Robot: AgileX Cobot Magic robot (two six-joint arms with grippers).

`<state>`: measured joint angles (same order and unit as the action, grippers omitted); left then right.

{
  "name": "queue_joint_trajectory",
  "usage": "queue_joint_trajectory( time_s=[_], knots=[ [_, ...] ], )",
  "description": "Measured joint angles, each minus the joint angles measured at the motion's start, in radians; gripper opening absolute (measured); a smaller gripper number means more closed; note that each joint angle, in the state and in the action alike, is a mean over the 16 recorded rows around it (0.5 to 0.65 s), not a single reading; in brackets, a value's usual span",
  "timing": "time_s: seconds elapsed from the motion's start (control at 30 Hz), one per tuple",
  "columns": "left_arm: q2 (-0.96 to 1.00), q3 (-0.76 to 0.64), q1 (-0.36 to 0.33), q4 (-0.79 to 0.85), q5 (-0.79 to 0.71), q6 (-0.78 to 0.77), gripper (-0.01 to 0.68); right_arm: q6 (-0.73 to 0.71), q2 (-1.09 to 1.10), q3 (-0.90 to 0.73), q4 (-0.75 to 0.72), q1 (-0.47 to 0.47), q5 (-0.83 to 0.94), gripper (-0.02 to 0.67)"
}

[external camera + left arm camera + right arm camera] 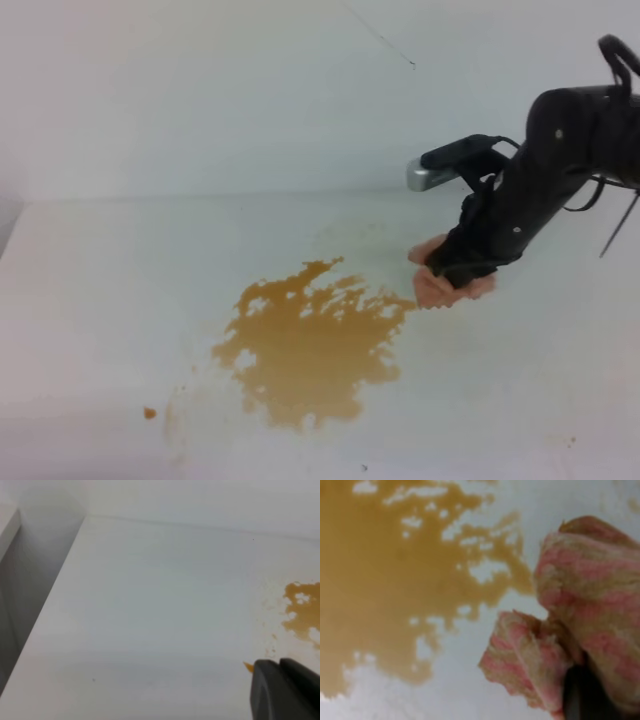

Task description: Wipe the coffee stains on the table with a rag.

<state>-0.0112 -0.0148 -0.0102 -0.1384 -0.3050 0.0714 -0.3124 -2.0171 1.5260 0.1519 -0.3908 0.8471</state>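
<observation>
Right gripper (457,272) pinched on pink rag (452,287), just right of coffee stains (310,345) on table (120,300); left gripper (285,690) state unclear

white table (120,280), coffee stains (310,345), rag (445,290)

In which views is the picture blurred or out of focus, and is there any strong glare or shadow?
Right wrist view: soft and out of focus, the rag and coffee stains have fuzzy edges. Exterior high view: fairly sharp, even light, only a faint shadow under the right hand. Left wrist view: the table looks washed out, and the dark left hand at the corner is blurred.
</observation>
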Motion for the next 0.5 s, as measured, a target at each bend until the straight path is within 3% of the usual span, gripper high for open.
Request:
queue_joint_trajectory(
  time_s=[0.5],
  knots=[
    [0.008, 0.010, 0.000, 0.000, -0.004, 0.000, 0.000, -0.031, -0.228, 0.117, 0.060, -0.079, 0.012, 0.094]
  ],
)
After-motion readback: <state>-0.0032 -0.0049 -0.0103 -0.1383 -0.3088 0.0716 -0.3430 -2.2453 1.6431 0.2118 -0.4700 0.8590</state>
